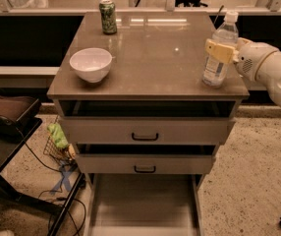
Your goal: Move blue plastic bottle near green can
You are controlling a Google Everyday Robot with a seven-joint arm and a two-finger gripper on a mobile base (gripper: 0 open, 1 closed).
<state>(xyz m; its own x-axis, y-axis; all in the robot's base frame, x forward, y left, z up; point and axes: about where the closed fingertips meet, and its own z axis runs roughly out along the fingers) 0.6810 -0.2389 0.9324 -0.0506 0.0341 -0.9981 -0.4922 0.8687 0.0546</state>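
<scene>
The blue plastic bottle [215, 72], clear with a white cap and a pale label, stands at the right front corner of the brown cabinet top [160, 58]. My gripper [218, 50] reaches in from the right and is shut on the bottle at mid-height. One yellowish finger [220, 52] crosses the bottle's front; the other is hidden behind it. The green can [108, 16] stands upright at the far left back of the top, well apart from the bottle.
A white bowl [91, 64] sits at the left front of the top. Two closed drawers [145, 132] lie below it. A dark chair [8, 114], cables and a green object [58, 135] are on the floor at left. A counter runs behind.
</scene>
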